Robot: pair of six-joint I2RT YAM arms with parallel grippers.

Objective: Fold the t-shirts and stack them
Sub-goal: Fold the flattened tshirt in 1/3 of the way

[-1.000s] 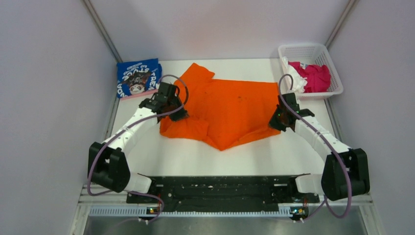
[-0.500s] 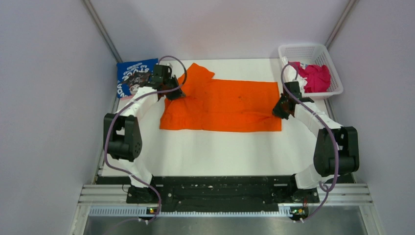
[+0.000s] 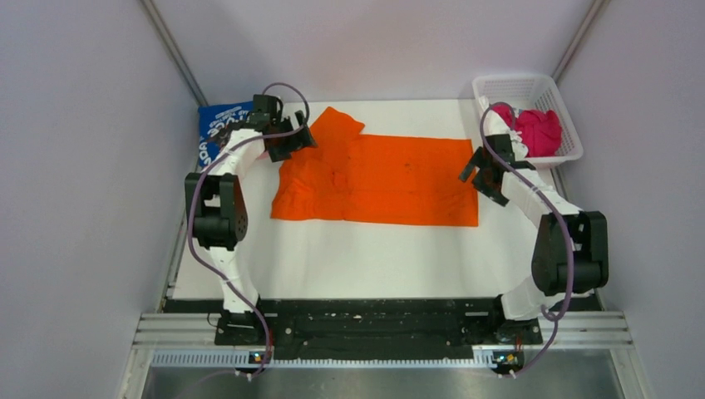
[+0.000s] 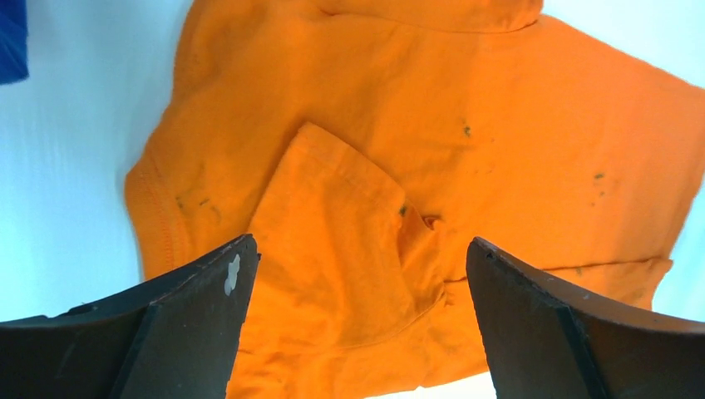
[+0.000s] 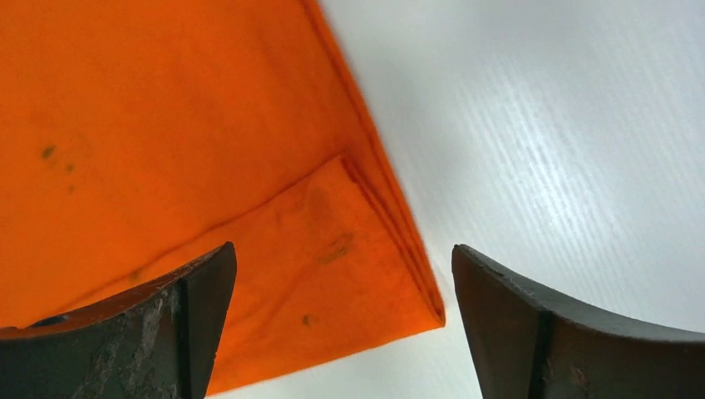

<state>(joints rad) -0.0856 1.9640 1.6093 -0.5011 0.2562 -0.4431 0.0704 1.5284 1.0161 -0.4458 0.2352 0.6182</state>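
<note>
A bright orange cloth t-shirt (image 3: 378, 179) lay folded flat on the white table (image 3: 374, 258), both tools empty.
The left gripper (image 3: 295, 143) hung with jaws spread wide over the shirt's tucked sleeve end. The right gripper (image 3: 478, 176) stood equally spread over its right corner, neither pinching cloth. A royal blue printed t-shirt (image 3: 214, 131) lay at the far left corner.

- The blue t-shirt (image 3: 214, 129), lying at the far left corner of the bench (image 3: 374, 258), carries white lettering on its upper face.
- The left arm (image 3: 237, 154) crosses over the shirt and covers part of that lettering. The part that shows in the top view is too small and blurred to read letter by letter.
- No other text, label, brand or number can be read in any view.
</note>
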